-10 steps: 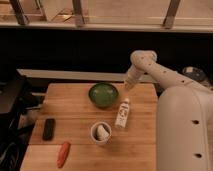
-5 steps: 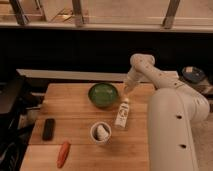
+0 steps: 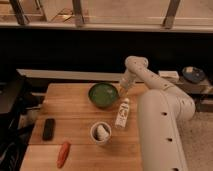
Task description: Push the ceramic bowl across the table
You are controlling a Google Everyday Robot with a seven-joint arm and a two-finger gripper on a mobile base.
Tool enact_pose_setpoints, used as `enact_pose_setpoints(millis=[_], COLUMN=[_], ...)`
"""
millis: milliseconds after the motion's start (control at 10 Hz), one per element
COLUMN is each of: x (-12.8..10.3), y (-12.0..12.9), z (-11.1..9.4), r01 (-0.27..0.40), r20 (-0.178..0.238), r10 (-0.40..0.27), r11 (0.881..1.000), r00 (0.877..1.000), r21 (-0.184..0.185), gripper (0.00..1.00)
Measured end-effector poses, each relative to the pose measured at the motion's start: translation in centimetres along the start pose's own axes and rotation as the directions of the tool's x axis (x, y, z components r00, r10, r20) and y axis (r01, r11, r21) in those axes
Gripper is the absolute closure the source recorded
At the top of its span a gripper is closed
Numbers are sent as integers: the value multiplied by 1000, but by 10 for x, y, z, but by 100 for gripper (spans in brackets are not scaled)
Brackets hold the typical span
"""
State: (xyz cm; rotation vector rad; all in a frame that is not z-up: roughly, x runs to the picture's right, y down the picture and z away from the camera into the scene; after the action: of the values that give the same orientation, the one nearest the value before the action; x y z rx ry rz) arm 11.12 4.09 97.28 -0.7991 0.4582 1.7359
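**While the jaws hang by the rim, the push looks hardly begun**

Though the robot's white body [image 3: 160,130] fills the right of the view, its arm [image 3: 145,72] reaches over the counter's far right corner and bends down toward the bowl. The counter [image 3: 75,107] runs wide to the left, with bare wood on that side. The bowl [image 3: 103,94] sits upright near the far edge, somewhat right of the middle. A white bottle [image 3: 122,113] lies just nearer than it, to its right, and a white cup [image 3: 100,133] stands nearer again. A flat black thing [image 3: 48,128] and a red thing [image 3: 63,153] lie well apart from the bowl, at the near left.

The jaws are low, just beside the bowl's right rim; whether they touch it, or are spread or pressed together, I cannot tell.

As I judge it, the approach is done and the push itself is nearly all left; from this side the bowl would slide left over the open wood.
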Motion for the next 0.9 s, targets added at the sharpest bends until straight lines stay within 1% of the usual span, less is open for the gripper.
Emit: enact_pose_setpoints(millis=[200, 300, 400, 500, 900], x=[1, 1, 1, 1, 6], y=[19, 32, 47, 58, 101], z=[5, 6, 8, 10, 23], r01=[43, 74, 112, 134, 222], r20=[-12, -13, -14, -17, -37], r10=[-43, -75, -112, -135, -225], r11=[999, 997, 993, 990, 973], r00=[999, 997, 994, 991, 974], r21=[-12, -20, -27, -33, -67], gripper=[100, 100, 100, 100, 100])
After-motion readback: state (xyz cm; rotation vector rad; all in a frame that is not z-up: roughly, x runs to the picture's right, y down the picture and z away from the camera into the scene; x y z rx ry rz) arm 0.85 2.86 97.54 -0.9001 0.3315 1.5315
